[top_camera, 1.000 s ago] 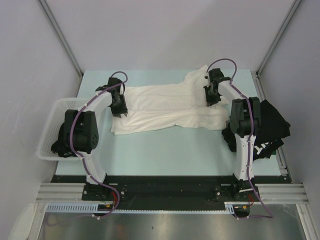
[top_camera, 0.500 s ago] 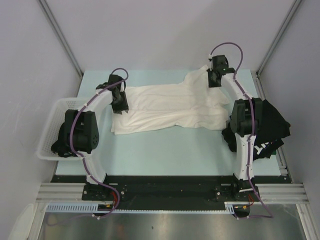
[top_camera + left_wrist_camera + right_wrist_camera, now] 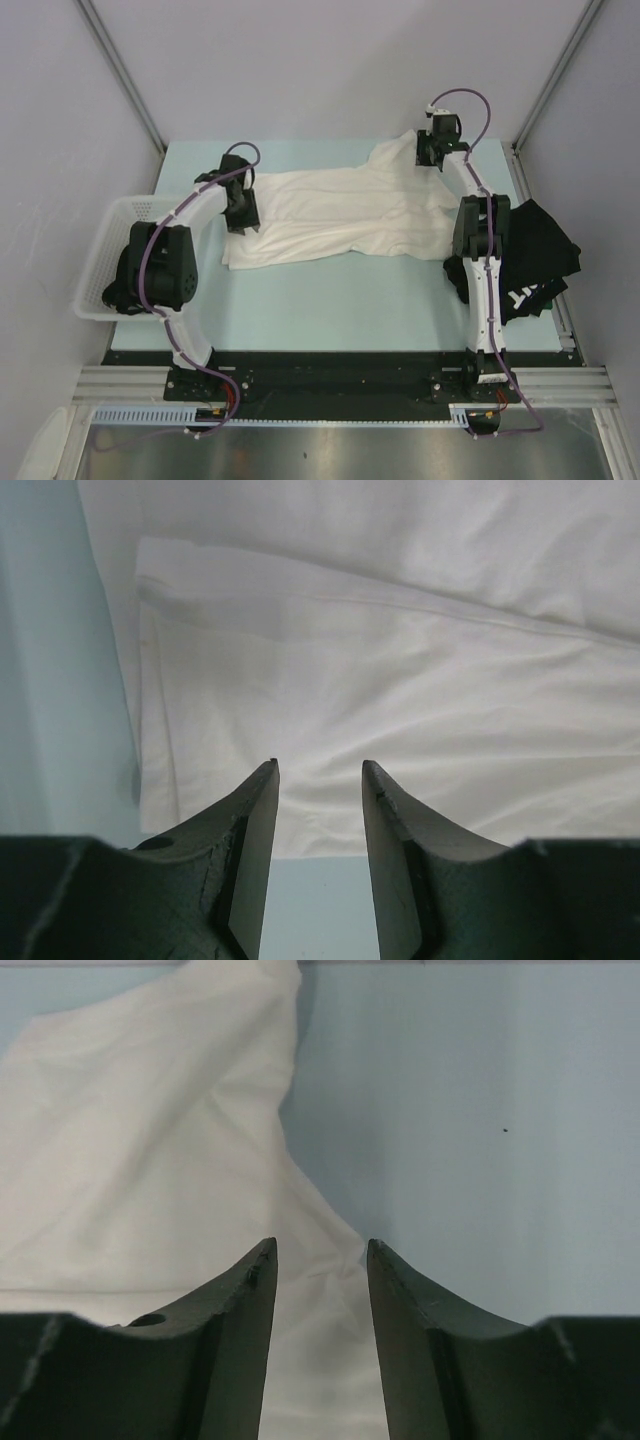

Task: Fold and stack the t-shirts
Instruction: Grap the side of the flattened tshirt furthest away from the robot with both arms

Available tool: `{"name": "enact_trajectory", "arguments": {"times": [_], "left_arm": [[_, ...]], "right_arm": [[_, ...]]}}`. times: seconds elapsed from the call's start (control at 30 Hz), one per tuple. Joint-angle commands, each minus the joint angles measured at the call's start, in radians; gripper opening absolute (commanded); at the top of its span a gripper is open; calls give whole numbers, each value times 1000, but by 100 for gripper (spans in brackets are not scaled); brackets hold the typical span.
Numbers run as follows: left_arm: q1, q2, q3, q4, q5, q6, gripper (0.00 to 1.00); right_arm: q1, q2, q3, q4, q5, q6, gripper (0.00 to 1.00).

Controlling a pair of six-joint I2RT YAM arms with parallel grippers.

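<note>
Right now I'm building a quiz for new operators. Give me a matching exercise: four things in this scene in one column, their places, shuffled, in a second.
Things
1. cream-white t-shirt
2. black t-shirts
3. white mesh basket
4. right gripper

Places
A. at the left edge of the table
B. over the far right tip of the cream-white t-shirt
C. spread across the middle of the table
D. piled at the table's right edge

Pairs: 1-C, 2-D, 3-A, 4-B
</note>
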Motion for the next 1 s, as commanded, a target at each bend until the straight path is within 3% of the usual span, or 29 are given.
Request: {"name": "enact_trajectory", "arguments": {"times": [0.0, 0.5, 0.67, 0.9, 0.97], "left_arm": [[-20, -71, -12, 3, 9, 7, 45], [-89, -54, 17, -11, 4, -24, 45], [-89, -50, 34, -20, 1, -22, 45], [-89, -48, 43, -31, 4, -19, 45], [-91, -48, 49, -32, 6, -19, 45]], "right_arm": [[-14, 16, 72, 74, -66, 50, 47], [-53, -45, -78, 52, -81, 14, 47], [-61, -60, -115, 43, -63, -11, 42], [-67, -76, -146, -7, -78, 1, 0], [-67, -88, -166, -17, -71, 1, 0]]}}
